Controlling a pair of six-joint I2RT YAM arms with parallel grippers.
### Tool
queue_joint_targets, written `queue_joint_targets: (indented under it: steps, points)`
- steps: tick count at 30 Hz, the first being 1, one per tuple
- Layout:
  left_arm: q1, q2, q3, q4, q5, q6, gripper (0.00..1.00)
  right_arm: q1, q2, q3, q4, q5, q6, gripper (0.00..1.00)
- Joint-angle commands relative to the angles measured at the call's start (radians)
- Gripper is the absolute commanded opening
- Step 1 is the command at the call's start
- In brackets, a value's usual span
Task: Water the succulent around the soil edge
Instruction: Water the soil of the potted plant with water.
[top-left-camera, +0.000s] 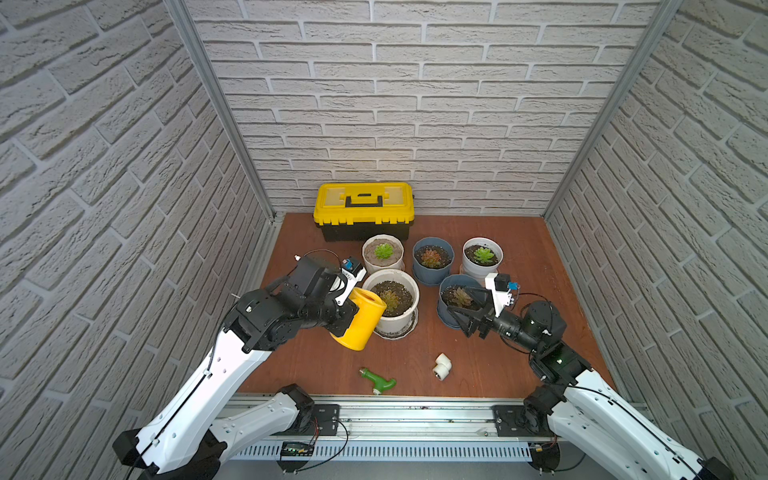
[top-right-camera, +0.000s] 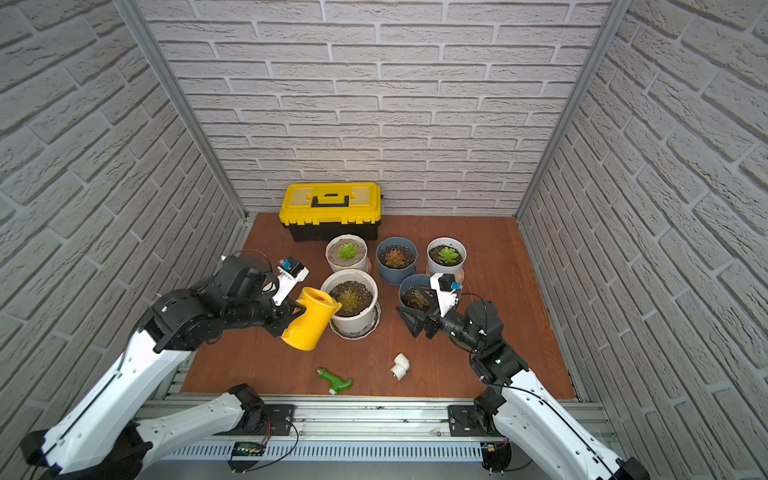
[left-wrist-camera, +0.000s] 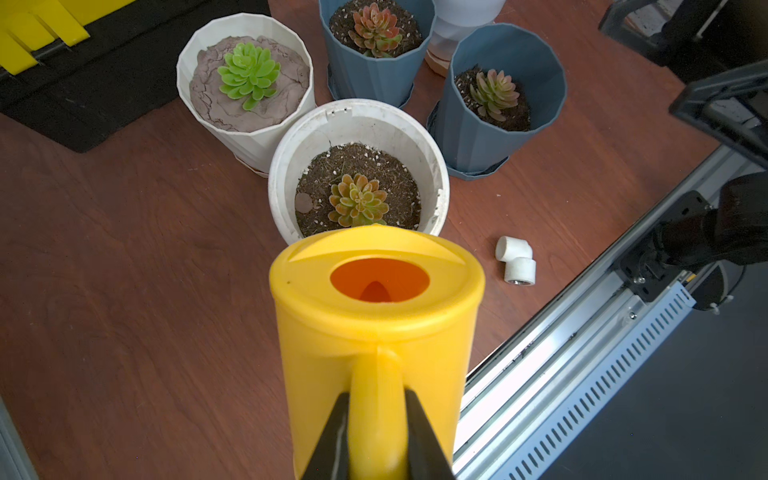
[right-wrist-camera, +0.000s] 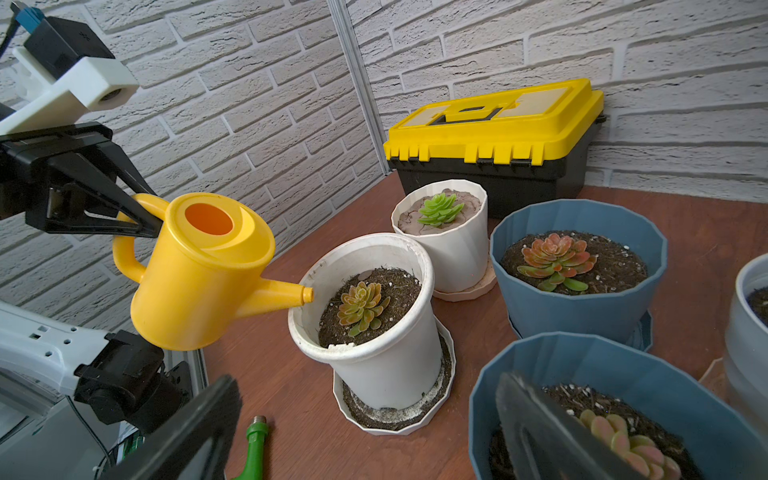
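Note:
The yellow watering can (top-left-camera: 362, 321) (right-wrist-camera: 199, 270) hangs tilted just left of a round white pot (top-left-camera: 397, 322) (right-wrist-camera: 390, 357). My left gripper (left-wrist-camera: 376, 399) is shut on the can's handle, one black finger on each side. The spout tip (right-wrist-camera: 307, 294) sits over the pot's left rim, at the edge of the dark soil. I see no water. An orange-green succulent (top-left-camera: 390, 298) (left-wrist-camera: 358, 200) (right-wrist-camera: 361, 306) grows in the middle of that soil. My right gripper (top-left-camera: 459, 305) (right-wrist-camera: 368, 386) is open and holds nothing, hovering over the front blue pot (top-left-camera: 446, 318).
A yellow and black toolbox (top-left-camera: 365, 203) stands at the back wall. Behind the white pot are a faceted white pot (top-left-camera: 383, 266), a blue pot (top-left-camera: 432, 274) and a white pot (top-left-camera: 478, 270). A green fitting (top-left-camera: 378, 380) and a white pipe elbow (top-left-camera: 442, 365) lie near the front rail.

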Motion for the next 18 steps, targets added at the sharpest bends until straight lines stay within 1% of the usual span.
queue_joint_targets:
  steps: [1, 10, 18]
  points:
    - [-0.004, -0.017, -0.004, 0.009, -0.043, 0.015, 0.00, -0.001, -0.009, 0.029, 0.026, 0.006, -0.011, 1.00]
    - [0.004, -0.016, -0.018, 0.016, -0.107, 0.035, 0.00, -0.001, -0.008, 0.029, 0.026, 0.006, -0.012, 1.00]
    - [0.029, -0.013, -0.024, 0.043, -0.144, 0.056, 0.00, -0.001, -0.006, 0.029, 0.026, 0.006, -0.011, 1.00]
